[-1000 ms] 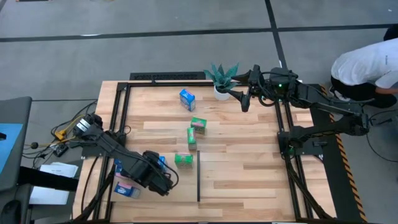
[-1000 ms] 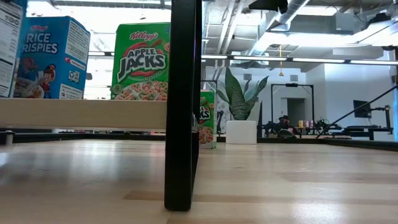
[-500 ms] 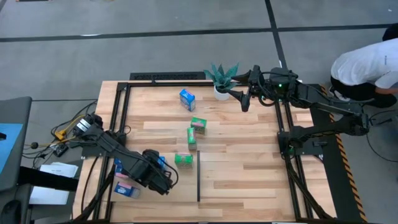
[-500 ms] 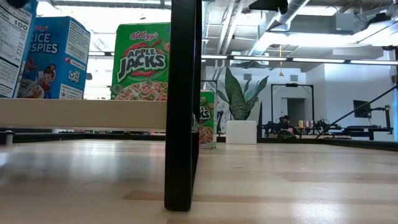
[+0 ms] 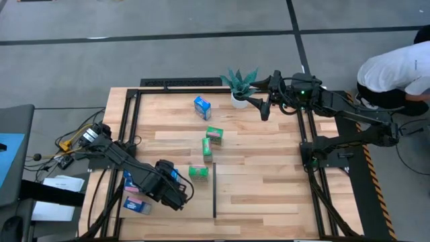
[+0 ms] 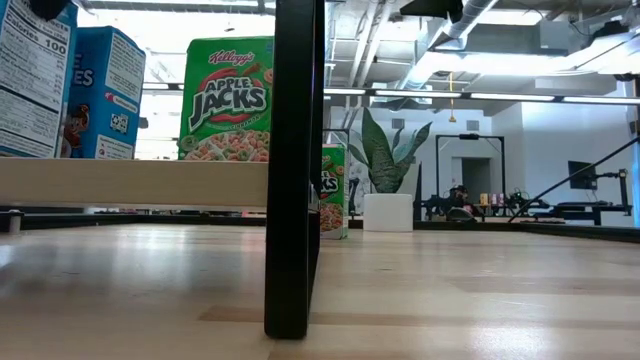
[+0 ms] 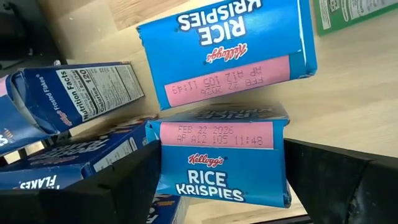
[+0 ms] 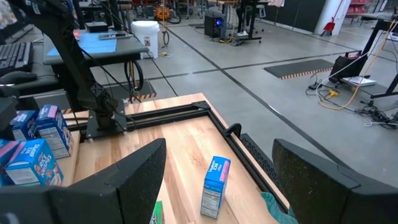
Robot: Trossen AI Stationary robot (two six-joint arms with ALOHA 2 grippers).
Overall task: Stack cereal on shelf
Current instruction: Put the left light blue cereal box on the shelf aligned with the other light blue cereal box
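- The left gripper (image 5: 176, 193) is seen low over the near left part of the light-wood plank shelf (image 5: 269, 181), its two dark fingers (image 7: 106, 186) set either side of a small blue cardboard Rice Krispies cereal box (image 7: 221, 163); the box is clamped between them.
- A second blue Rice Krispies box (image 7: 227, 46) is shown standing just beyond the held one, with more blue cereal boxes (image 7: 68, 93) crowded beside it at the shelf's left edge.
- Three small green cardboard Apple Jacks boxes (image 5: 207, 149) are spread about the middle of the planks, near a thin black divider strip (image 5: 214, 195).
- A lone blue cereal box (image 5: 202, 107) is stood upright toward the far edge, near a potted green plant in a white pot (image 5: 240, 86).
- The right gripper (image 5: 264, 101) is held above the far right corner beside the plant, its jaws spread wide with nothing between them.
- From table height, a blue box's nutrition panel (image 6: 32, 80) is seen at the far left beside a green Apple Jacks box (image 6: 227, 100).
- A person in a white top (image 5: 396, 70) is visible beyond the black metal rail frame (image 5: 127, 128), off the right side.
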